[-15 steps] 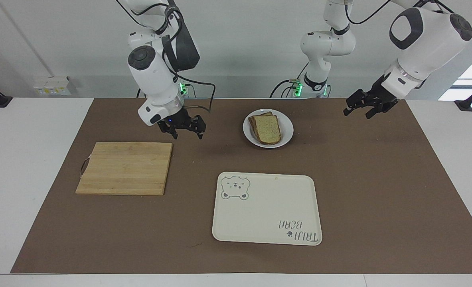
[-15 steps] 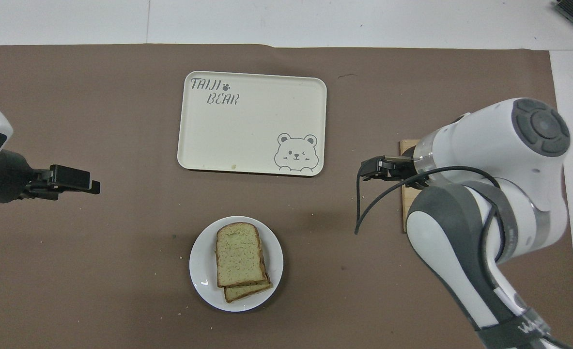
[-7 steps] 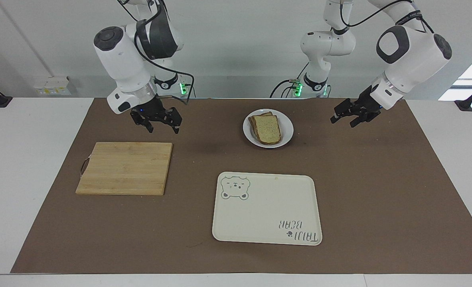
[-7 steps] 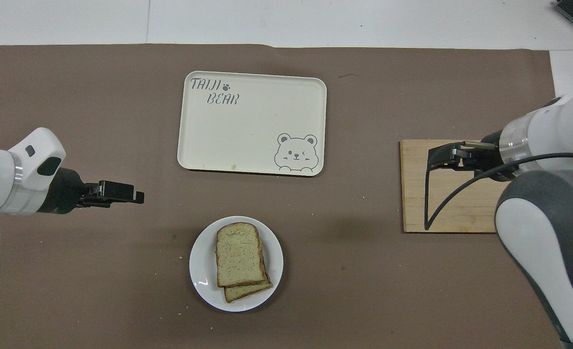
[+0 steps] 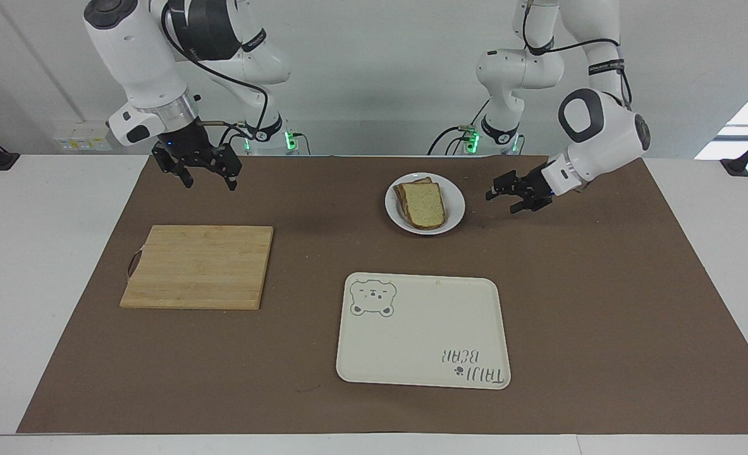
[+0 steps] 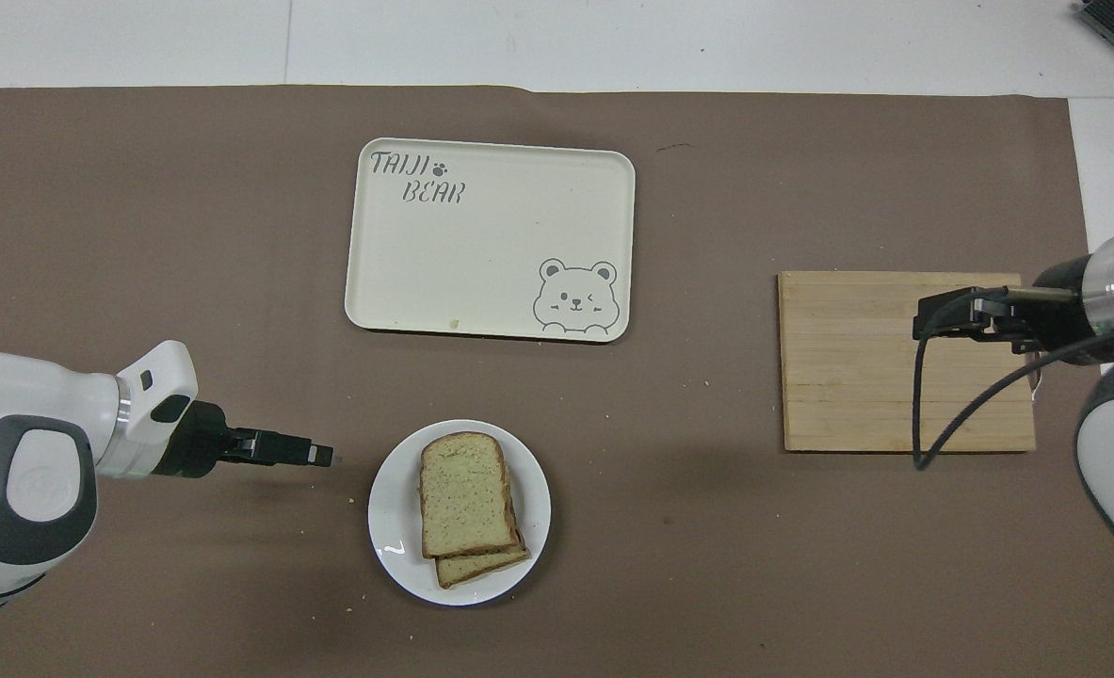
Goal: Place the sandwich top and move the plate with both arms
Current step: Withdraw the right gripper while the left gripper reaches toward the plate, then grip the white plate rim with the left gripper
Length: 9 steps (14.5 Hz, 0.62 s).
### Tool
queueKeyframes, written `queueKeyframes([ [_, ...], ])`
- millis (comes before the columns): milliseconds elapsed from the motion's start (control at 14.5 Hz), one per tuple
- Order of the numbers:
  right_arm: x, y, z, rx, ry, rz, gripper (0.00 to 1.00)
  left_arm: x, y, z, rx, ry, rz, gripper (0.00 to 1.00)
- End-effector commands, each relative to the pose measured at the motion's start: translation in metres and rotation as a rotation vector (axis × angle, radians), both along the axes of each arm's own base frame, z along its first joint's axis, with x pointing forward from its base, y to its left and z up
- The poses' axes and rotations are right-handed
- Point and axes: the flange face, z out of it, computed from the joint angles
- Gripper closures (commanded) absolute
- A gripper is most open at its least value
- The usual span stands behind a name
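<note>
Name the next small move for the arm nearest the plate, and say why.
Probably ease the left gripper on to the plate's rim. It hangs open just short of that rim, holding nothing; the sandwich top already lies on the lower slice. The right gripper, open, is up near the cutting board.

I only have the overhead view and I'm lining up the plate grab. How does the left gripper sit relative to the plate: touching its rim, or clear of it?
Observer: Clear. In the facing view the left gripper hangs beside the plate, with bare mat showing between them.
Operator: Are its fingers open? I see them edge-on.
Observer: Open and empty. The sandwich top lies untouched on the plate.
Operator: The right gripper looks like it's on the cutting board.
Observer: It isn't. The right gripper hangs raised, well clear of the cutting board, open and holding nothing.
</note>
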Motion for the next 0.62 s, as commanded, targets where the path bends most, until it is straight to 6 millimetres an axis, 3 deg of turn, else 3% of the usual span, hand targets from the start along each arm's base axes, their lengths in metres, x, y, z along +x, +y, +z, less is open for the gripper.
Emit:
queueKeyframes([
  [0, -0.014, -0.024, 0.012, -0.022, 0.02, 0.041, 0.0, -0.033, 0.0, -0.032, -0.075, -0.028, -0.001, 0.0],
  [138, -0.019, -0.037, 0.023, -0.023, 0.007, 0.05, 0.0, -0.053, -0.001, -0.058, -0.083, -0.046, -0.002, 0.0],
  [275, -0.019, -0.041, 0.048, -0.054, -0.007, 0.08, 0.0, -0.063, -0.015, -0.064, -0.101, -0.039, -0.011, 0.0],
  [551, -0.012, -0.045, 0.086, -0.094, -0.002, 0.085, 0.0, -0.072, -0.039, -0.07, -0.101, -0.046, -0.022, 0.24],
])
